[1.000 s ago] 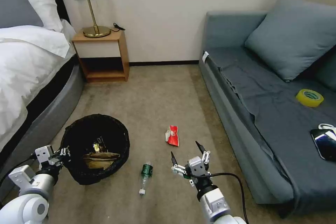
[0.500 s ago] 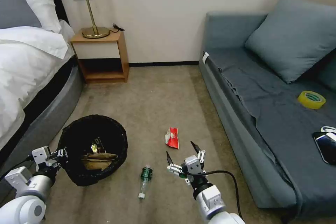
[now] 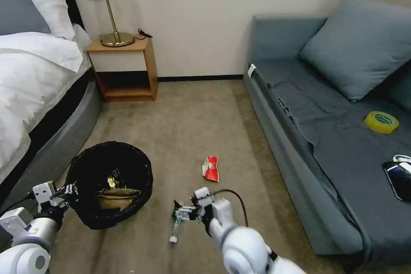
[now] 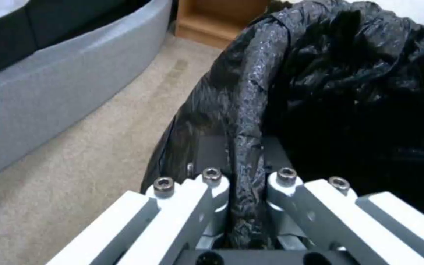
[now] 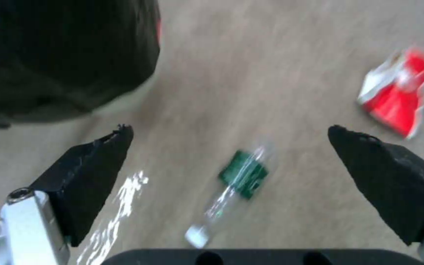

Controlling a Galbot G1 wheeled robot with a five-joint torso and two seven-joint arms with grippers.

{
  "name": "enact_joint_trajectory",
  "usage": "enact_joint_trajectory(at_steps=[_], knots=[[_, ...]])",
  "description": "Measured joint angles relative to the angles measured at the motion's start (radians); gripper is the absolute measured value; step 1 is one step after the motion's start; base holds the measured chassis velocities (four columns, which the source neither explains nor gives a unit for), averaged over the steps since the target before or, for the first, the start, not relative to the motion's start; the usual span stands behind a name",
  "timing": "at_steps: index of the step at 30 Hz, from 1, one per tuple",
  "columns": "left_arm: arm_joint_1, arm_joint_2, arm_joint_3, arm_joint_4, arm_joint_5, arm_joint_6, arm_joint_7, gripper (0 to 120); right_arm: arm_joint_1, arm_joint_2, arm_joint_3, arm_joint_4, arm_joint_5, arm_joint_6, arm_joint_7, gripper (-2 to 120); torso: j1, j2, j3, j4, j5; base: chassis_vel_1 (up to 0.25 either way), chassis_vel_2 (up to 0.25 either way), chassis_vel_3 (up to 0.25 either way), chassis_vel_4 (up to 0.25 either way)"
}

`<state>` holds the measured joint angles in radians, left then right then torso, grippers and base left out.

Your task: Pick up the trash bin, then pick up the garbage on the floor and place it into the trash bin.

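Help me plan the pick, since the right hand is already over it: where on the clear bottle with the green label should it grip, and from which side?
Probably the green-labelled middle of the bottle, from straight above. It lies flat on the carpet, apart from the red packet and the bin, and the open right hand brackets it. Its fingers should close across the body, not along it.

beige carpet floor (image 3: 188, 128) — clear bottle (image 3: 175, 222), red snack packet (image 3: 210, 167), both lying flat, apart
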<state>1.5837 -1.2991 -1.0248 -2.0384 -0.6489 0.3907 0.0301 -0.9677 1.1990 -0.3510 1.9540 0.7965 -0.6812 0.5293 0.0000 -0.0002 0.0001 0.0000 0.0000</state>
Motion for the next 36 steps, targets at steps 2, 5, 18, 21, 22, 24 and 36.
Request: enact_joint_trajectory(at_steps=[2, 5, 18, 21, 22, 24, 36], knots=[[0.0, 0.001, -0.004, 0.0, -0.003, 0.0, 0.0, 4, 0.053, 0.004, -0.029, -0.025, 0.088, -0.029, 0.043, 100, 0.0, 0.0, 0.0, -0.0001, 0.0, 0.0, 0.0, 0.0, 0.0], [0.004, 0.002, -0.025, -0.001, -0.009, -0.001, 0.001, 4, 0.205, 0.041, -0.118, -0.123, 0.316, -0.063, 0.181, 100, 0.0, 0.0, 0.0, 0.0003, -0.0001, 0.0, 0.0, 0.0, 0.0], [0.017, 0.001, -0.068, -0.003, -0.03, -0.009, 0.005, 4, 0.336, 0.211, -0.264, -0.496, 0.59, -0.061, 0.386, 100, 0.0, 0.0, 0.0, 0.0, -0.0002, 0.0, 0.0, 0.0, 0.0], [0.016, 0.003, -0.07, -0.002, -0.031, -0.01, 0.006, 4, 0.337, 0.236, -0.264, -0.543, 0.585, -0.06, 0.389, 100, 0.0, 0.0, 0.0, 0.0, -0.0002, 0.0, 0.0, 0.0, 0.0], [0.016, 0.005, -0.07, -0.001, -0.031, -0.011, 0.006, 4, 0.337, 0.258, -0.258, -0.579, 0.581, -0.06, 0.39, 100, 0.0, 0.0, 0.0, -0.0001, -0.0001, 0.0, 0.0, 0.0, 0.0], [0.016, 0.007, -0.07, 0.002, -0.031, -0.011, 0.007, 4, 0.341, 0.292, -0.247, -0.629, 0.566, -0.059, 0.387, 100, 0.0, 0.0, 0.0, 0.0, -0.0002, 0.0, 0.0, 0.0, 0.0], [0.019, 0.007, -0.075, 0.008, -0.029, -0.014, 0.008, 4, 0.352, 0.415, -0.225, -0.863, 0.416, -0.056, 0.329, 100, 0.0, 0.0, 0.0, 0.0001, -0.0002, 0.0, 0.0, 0.0, 0.0]])
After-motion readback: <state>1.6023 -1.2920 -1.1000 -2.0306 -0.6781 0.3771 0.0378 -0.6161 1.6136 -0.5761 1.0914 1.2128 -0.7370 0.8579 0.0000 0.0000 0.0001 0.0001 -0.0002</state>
